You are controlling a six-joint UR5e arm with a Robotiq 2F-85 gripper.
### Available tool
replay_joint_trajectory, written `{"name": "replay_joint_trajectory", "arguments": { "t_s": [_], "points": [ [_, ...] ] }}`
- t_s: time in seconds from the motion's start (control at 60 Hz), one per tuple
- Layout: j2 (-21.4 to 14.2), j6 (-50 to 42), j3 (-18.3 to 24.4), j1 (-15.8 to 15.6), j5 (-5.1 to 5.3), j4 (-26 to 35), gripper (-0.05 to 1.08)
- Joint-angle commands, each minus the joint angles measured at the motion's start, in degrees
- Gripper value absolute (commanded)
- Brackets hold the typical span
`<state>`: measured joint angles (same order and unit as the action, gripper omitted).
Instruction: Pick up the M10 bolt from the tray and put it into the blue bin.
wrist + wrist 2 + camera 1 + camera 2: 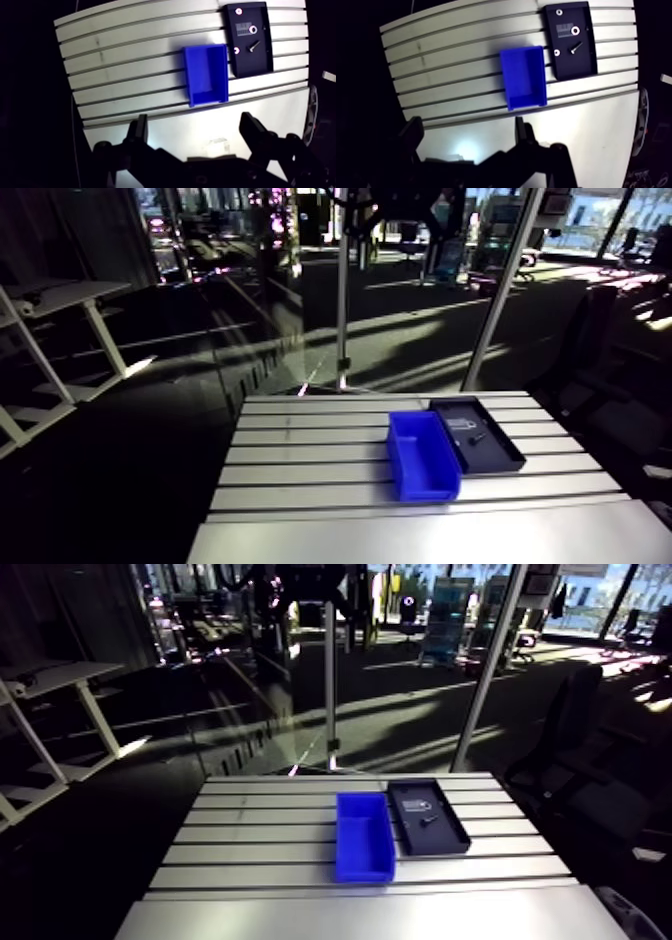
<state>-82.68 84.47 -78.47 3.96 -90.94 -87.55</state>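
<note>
We log the slotted bench [125, 75]. The blue bin [205, 75] sits mid-bench, with the dark tray [250, 67] just beside it toward the far right corner. The gripper [197, 131] hangs toward the near edge, its fingers [139, 131] wide and gripping nothing. The M10 bolt [252, 46] lies in the tray.

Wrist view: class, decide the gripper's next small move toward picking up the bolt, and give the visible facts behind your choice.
Probably carry the open gripper forward past the blue bin until it is over the tray, above the bolt. It holds nothing, hangs high over the near part of the table, and the bolt lies in the tray beside the bin.
</note>
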Motion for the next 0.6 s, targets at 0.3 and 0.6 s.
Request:
{"name": "replay_joint_trajectory", "arguments": {
  "t_s": [0.3, 0.6],
  "points": [
    [0.02, -0.06, 0.12, -0.01, 0.02, -0.04, 0.01],
    [0.49, -2.80, 0.03, -0.01, 0.02, -0.12, 0.01]
  ]
}}
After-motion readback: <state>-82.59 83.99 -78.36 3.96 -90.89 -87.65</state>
